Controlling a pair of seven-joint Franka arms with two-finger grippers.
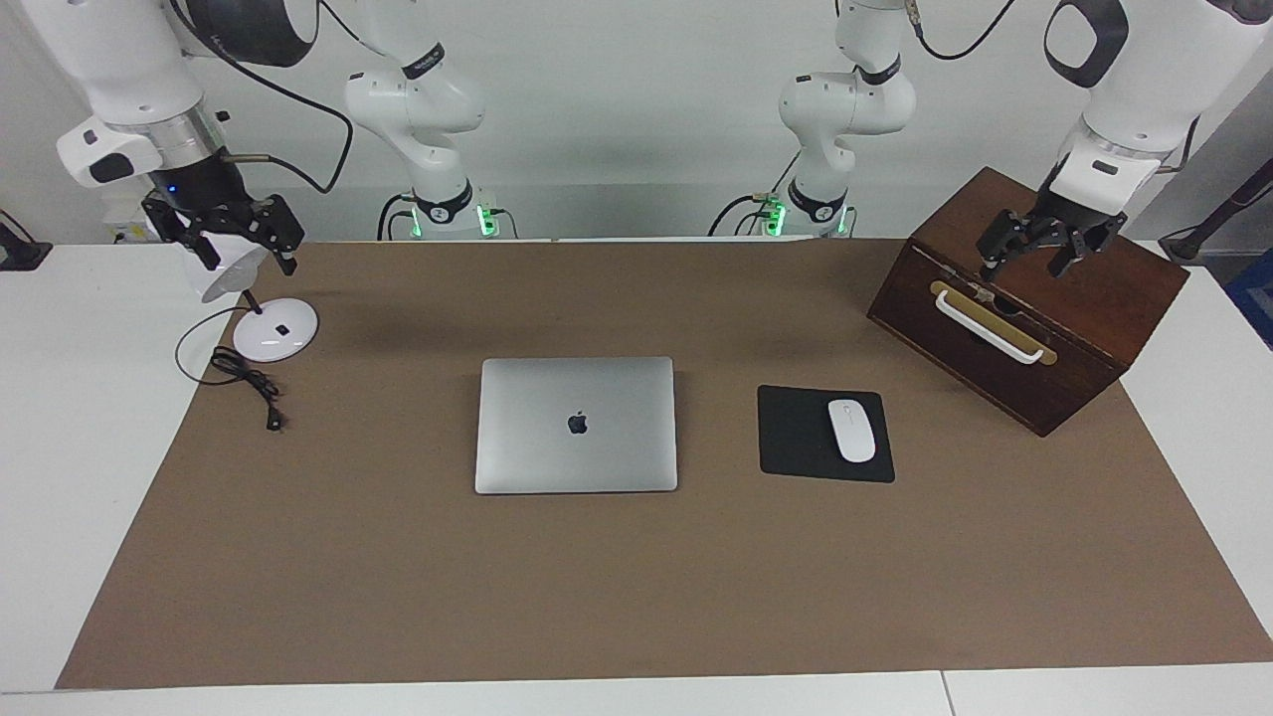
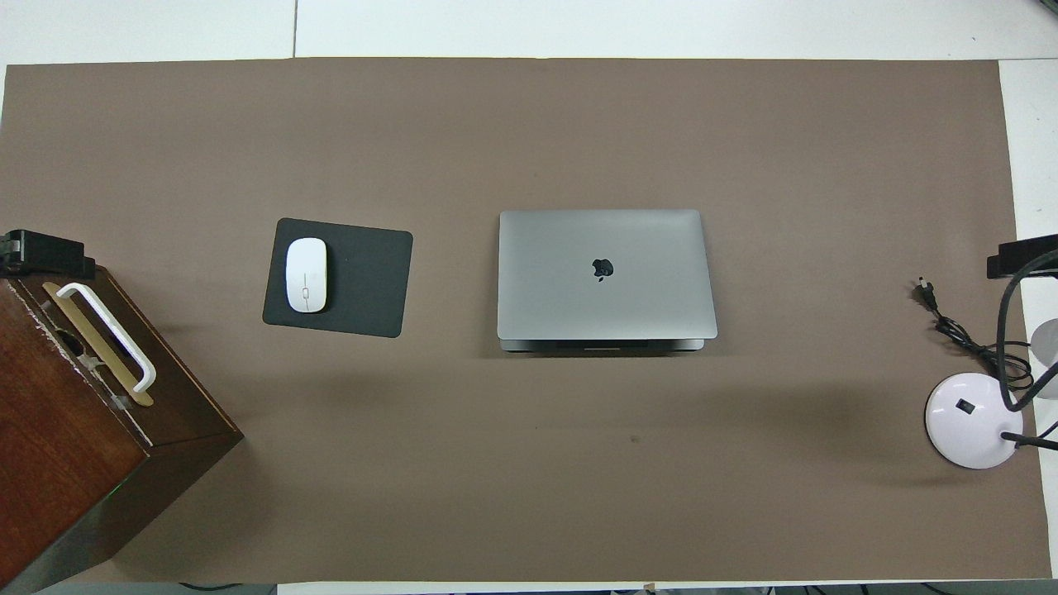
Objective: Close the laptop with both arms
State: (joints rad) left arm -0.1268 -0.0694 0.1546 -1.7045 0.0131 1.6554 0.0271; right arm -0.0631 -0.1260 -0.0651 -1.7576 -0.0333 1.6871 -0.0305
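Laptop (image 1: 576, 425): lying lid-up, seemingly closed already. Left gripper (image 1: 1038, 249), fingers apart, over wooden box (image 1: 1024, 328); right gripper (image 1: 224, 224), fingers apart, over lamp (image 1: 271, 330). Risking needless pressing, denting lid.

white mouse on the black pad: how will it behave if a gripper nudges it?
The mouse has a smooth, glossy, rounded shell, so fingers would likely slip off it. It looks small and low, so probably light and unlikely to tip. Lying flat on the mouse pad, it should slide rather than roll.
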